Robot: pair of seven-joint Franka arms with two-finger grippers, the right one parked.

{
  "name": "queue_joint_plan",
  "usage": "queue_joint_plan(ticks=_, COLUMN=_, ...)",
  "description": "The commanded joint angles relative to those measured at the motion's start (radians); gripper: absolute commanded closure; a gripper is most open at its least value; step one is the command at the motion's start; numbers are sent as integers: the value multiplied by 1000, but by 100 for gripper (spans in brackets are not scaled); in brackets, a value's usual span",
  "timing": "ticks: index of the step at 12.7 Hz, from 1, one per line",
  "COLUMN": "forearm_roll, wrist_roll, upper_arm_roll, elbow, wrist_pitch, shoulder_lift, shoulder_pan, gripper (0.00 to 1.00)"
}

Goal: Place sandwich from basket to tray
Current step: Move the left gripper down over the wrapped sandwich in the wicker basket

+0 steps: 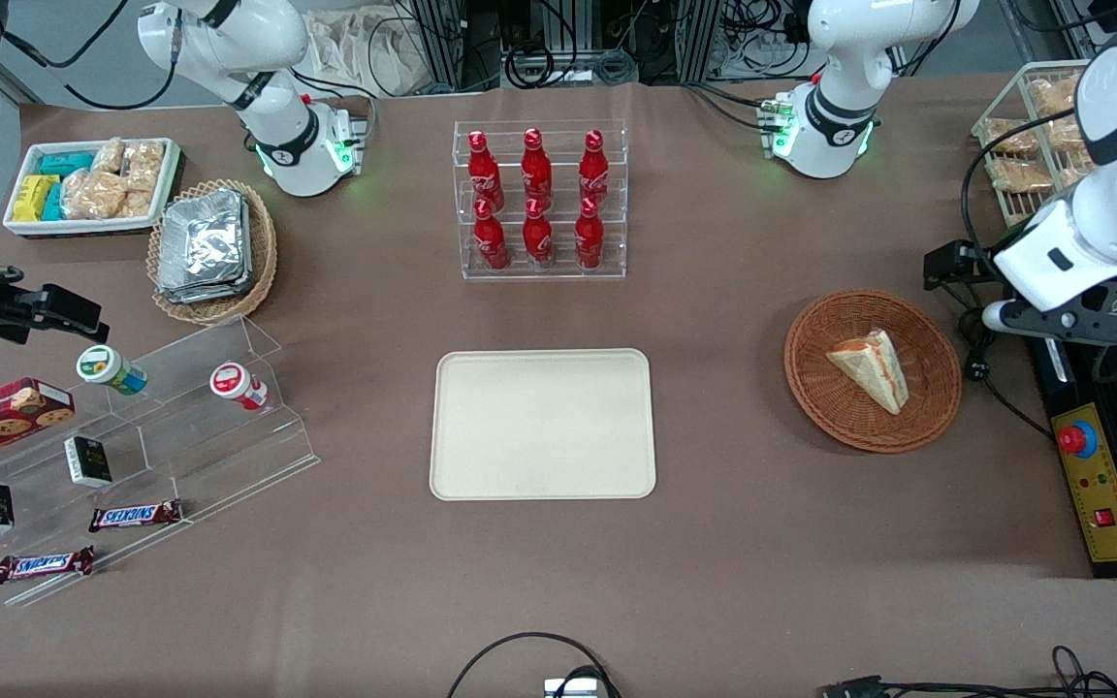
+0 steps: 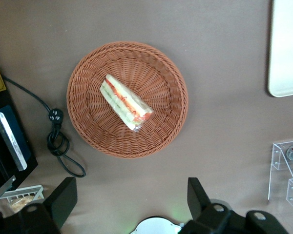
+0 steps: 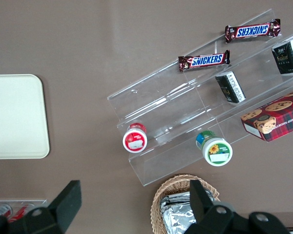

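The hand [image 2: 129, 204] is being held open, high above the basket [image 2: 88, 122]; the soft sandwich [image 2: 126, 102] is not risking being crushed or tipped.

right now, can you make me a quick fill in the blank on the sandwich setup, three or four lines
1. The sandwich lies in the round woven ____.
2. The tray has ____ on it.
3. The gripper hangs above the table beside the basket with its fingers ____.
4. The clear rack farther from the front camera than the tray holds ____ red bottles.

Missing words: basket; nothing; open; six
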Motion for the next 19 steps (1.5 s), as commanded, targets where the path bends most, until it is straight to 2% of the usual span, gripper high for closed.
queue_joint_plan(ticks=1, forearm_roll=22, wrist_roll=-125, upper_arm_roll=8, elbow=-42, wrist_pitch=52, shoulder_lift=16, shoulder_pan=10, gripper=0)
queue_joint_plan(ticks=4, forearm_roll=7, wrist_roll=-360, upper_arm_roll=32, elbow=-289, wrist_pitch=340, shoulder_lift=-28, shoulder_pan=55, gripper=0)
queue_joint_plan(ticks=6, forearm_roll=5, wrist_roll=-453, upper_arm_roll=32, elbow=-426, wrist_pitch=542, shoulder_lift=-28, shoulder_pan=58, gripper=0)
queue_joint_plan(ticks=8, forearm_roll=13, wrist_roll=-726, upper_arm_roll=25, elbow=-475, wrist_pitch=678, shoulder_lift=27, shoulder_pan=38, gripper=0)
queue_joint_plan(ticks=11, forearm_roll=13, wrist_roll=-874, upper_arm_roll=25, elbow=-497, wrist_pitch=741, shoulder_lift=74, shoulder_pan=-7, gripper=0)
queue_joint_plan(ticks=19, forearm_roll=16, wrist_roll=-886, upper_arm_roll=31, elbow=-647, wrist_pitch=914, shoulder_lift=114, shoulder_pan=-13, gripper=0)
